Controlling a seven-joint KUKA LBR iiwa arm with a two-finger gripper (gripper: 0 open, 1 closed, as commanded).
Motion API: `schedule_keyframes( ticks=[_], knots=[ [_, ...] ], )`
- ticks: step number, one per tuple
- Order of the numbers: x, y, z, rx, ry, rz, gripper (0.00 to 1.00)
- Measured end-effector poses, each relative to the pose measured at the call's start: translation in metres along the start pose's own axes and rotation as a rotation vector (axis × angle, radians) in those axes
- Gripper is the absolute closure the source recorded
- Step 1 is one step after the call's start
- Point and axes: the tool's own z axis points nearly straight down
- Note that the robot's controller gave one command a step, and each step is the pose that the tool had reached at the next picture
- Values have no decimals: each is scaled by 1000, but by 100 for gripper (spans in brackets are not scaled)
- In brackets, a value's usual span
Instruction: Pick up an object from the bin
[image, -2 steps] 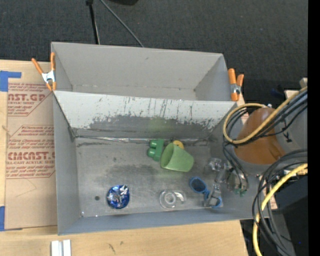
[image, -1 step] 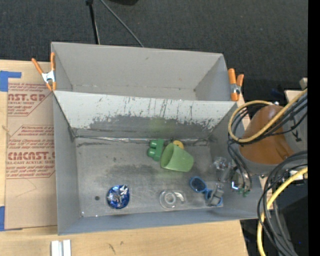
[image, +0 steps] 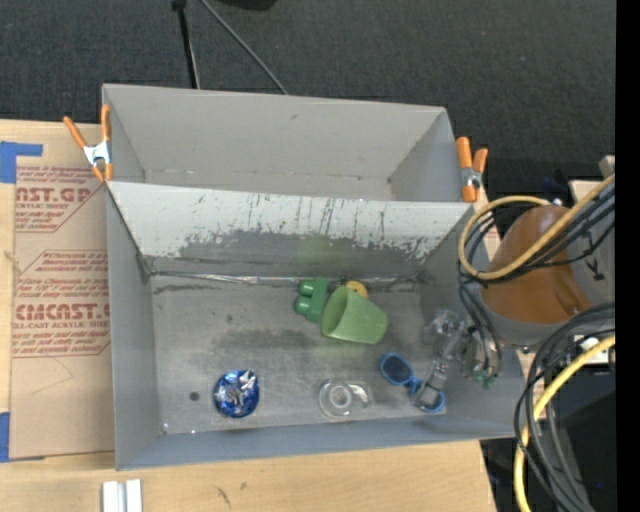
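Pincer (image: 432, 392) reaches down into the front right corner of the grey bin (image: 270, 130), its tip touching or just above the right end of a blue looped thing (image: 397, 369) on the floor there. From this angle I cannot tell whether it is open or closed, nor whether it has hold of anything. Six things can be counted on the bin floor, one of each. Farthest left, near the front wall, sits a round ball-like thing (image: 237, 393) mottled blue and white. To its right, also near the front wall, lies a clear ring (image: 342, 397), flat on the floor. Further back, near the middle, a small green block (image: 311, 299) is just beside a light green cup (image: 355, 320) lying on its side, and a small yellow piece (image: 357, 290) shows at the cup's far edge. The blue looped thing follows, between the clear ring and the pincer and close to both. No writing can be read on any of them. The left half of the floor is bare apart from the ball, whereas the right corner is tight, with the front and right walls near the pincer.
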Motion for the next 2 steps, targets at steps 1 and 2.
schedule_keyframes(
  ticks=[1,2],
  knots=[
    [4,-1,38,1,3,222,0],
    [5,-1,39,2,1,221,0]
  ],
)
